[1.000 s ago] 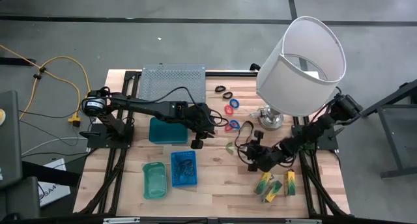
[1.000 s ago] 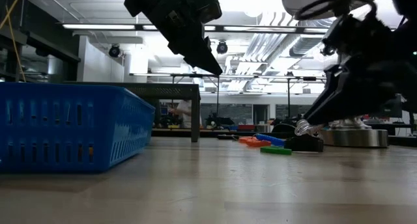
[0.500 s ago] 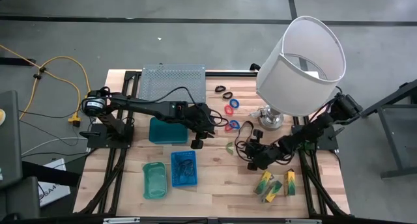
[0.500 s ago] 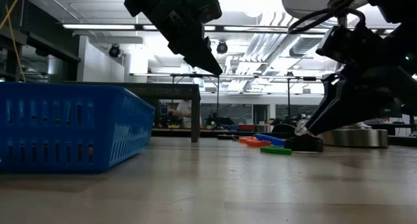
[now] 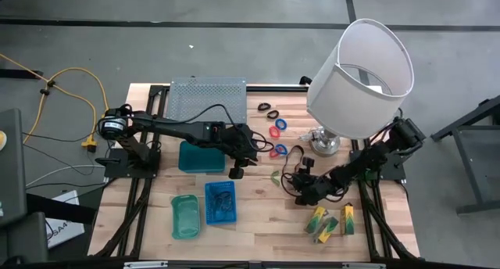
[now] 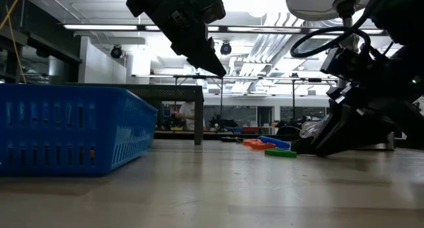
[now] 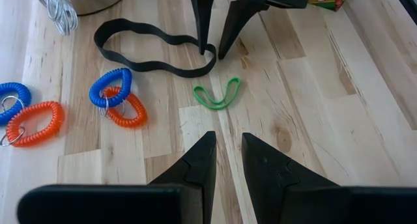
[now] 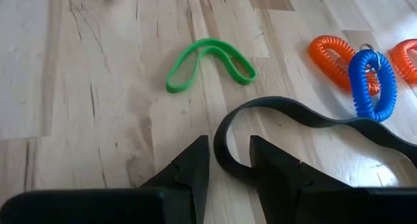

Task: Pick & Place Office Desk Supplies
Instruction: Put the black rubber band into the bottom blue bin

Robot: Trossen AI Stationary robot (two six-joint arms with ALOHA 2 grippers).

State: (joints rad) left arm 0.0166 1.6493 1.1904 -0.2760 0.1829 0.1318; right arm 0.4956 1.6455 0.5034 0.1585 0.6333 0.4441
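Note:
A black band (image 8: 306, 123) lies flat on the wood beside a green band (image 8: 207, 60) and red and blue coil rings (image 7: 116, 101). My right gripper (image 8: 226, 152) is open, low at the table, its fingers on either side of the band's bent end, one inside the loop and one outside; it also shows in the high view (image 5: 300, 196). My left gripper (image 7: 226, 140) hangs above the table's middle, slightly open with nothing between its fingers, looking down on the bands. My right gripper straddles the black band's bent end (image 8: 220, 140), slanting down from the table's right side. The band lies flat on the wood, running between the fingers. Whether a finger touches it I cannot tell.
A white-shaded lamp (image 5: 363, 73) stands at the back right, its base (image 5: 324, 144) near the rings. A grey perforated rack (image 5: 208, 99), a teal bin (image 5: 195, 158), a blue basket (image 5: 220, 202) and a teal tray (image 5: 186, 216) sit left. Yellow-green packets (image 5: 330, 222) lie near the front right.
My right gripper has sunk toward the table and tipped a little further down, bringing its fingertips to the black band's end. Its fingers keep the same gap. The bands and rings have stayed put.

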